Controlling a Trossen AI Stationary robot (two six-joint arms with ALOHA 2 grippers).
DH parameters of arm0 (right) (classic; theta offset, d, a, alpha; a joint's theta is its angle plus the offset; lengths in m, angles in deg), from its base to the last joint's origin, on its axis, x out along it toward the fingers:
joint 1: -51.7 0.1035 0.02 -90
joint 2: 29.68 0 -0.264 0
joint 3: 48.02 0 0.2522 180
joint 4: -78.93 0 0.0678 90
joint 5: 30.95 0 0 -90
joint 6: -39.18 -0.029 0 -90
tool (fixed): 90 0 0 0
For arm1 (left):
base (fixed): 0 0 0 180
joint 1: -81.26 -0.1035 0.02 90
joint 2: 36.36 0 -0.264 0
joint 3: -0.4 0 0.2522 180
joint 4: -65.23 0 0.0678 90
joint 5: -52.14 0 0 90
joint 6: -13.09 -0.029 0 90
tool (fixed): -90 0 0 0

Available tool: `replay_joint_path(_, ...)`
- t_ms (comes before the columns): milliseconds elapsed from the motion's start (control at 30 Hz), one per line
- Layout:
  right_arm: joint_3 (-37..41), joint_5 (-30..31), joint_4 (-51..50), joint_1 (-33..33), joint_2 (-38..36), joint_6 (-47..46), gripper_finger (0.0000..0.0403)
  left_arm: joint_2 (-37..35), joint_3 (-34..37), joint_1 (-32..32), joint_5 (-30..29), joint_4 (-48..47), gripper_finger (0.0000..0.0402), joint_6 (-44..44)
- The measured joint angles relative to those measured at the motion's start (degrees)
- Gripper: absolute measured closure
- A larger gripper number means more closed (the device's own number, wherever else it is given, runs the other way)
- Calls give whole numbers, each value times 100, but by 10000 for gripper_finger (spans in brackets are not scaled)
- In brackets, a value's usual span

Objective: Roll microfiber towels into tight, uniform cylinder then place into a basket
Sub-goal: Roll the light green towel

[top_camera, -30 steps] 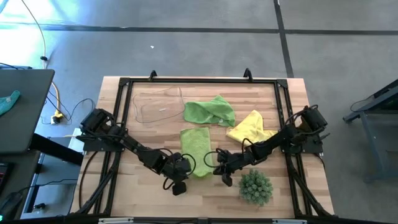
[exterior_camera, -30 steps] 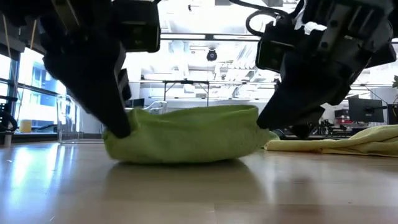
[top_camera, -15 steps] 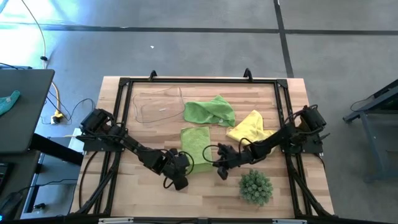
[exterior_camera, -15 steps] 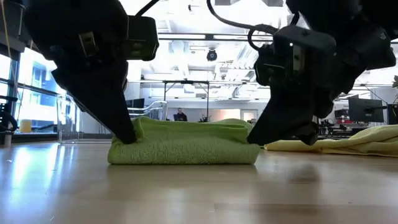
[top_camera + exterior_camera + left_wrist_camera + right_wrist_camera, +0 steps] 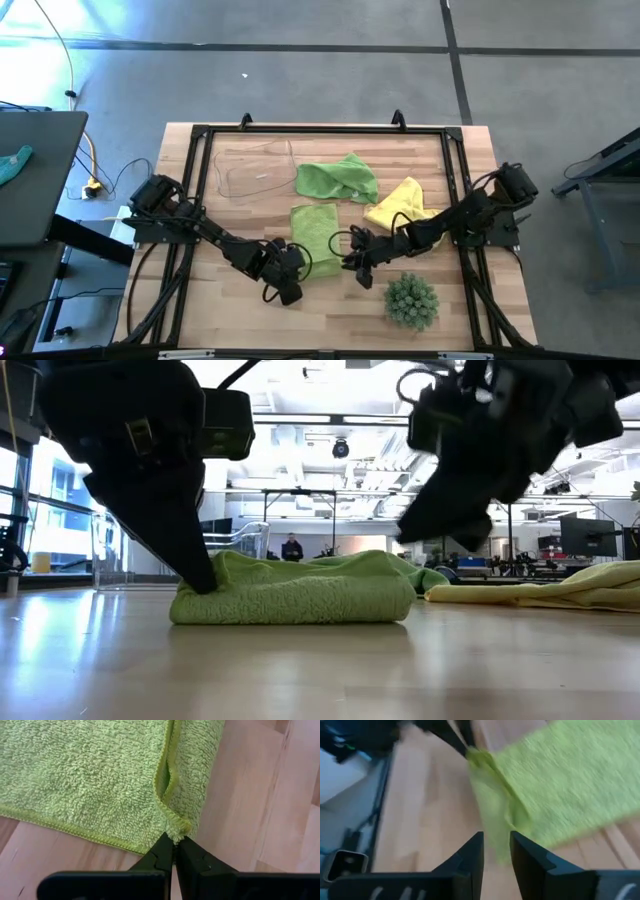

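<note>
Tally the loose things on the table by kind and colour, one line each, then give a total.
Lime green towels: 2, one folded, one crumpled
Yellow towel: 1
Clear basket: 1
Spiky green plant: 1
Total: 5

folded towel [image 5: 315, 238]: lime green, lay flat mid-table
crumpled towel [image 5: 337, 178]: lime green, beyond it
yellow towel [image 5: 402, 204]: bunched
basket [image 5: 252, 165]: clear, upright
</note>
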Motion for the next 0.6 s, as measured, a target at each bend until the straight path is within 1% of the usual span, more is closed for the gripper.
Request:
replay_joint_path(133, -7, 153, 570, 92, 298, 473, 316, 0, 0, -2, -5, -16, 400, 0)
replay_joint_path(233, -2, 177, 824, 65, 539, 535, 316, 0, 0, -2, -7, -22, 400, 0)
replay_joint_path(600, -2, 198, 935, -73, 1096, 593, 316, 0, 0, -4, -11, -20, 400, -2)
